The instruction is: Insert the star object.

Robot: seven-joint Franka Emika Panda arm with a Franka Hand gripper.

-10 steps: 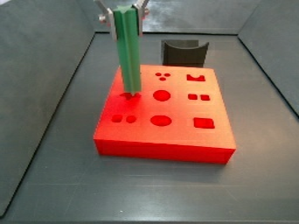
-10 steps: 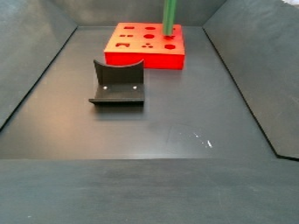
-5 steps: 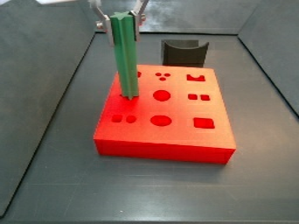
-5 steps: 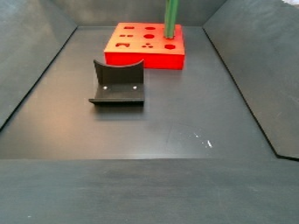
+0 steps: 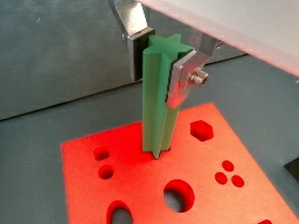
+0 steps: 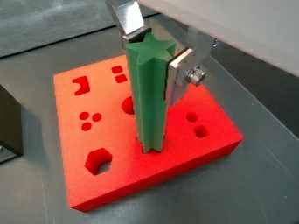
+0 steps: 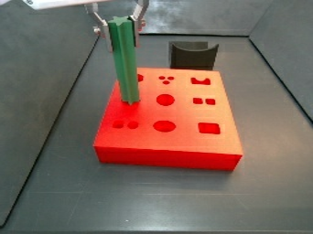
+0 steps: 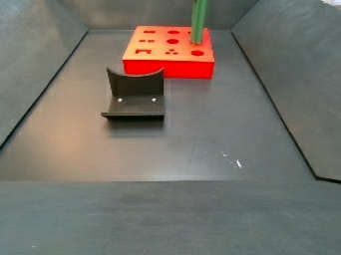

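Wrist views show the gripper (image 6: 159, 54) pinching the peg (image 6: 149, 96), its tip at a block (image 6: 140, 166) hole. If its ridges sit off the star outline, pushing down could jam or tilt it.

Bright green ridged star object (image 6: 149, 92), silver pincer (image 6: 156, 39) at its top, red block (image 7: 171, 128) with dark cut-outs, black fixture (image 8: 135, 95), grey surface (image 8: 186, 149)

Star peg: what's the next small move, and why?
Probably a short, straight push down. The gripper sits near the top of the star object, its fingers flanking the peg. The peg stands upright with its lower end in a hole of the red block, and most of its length is above the block, so it looks only partly seated.
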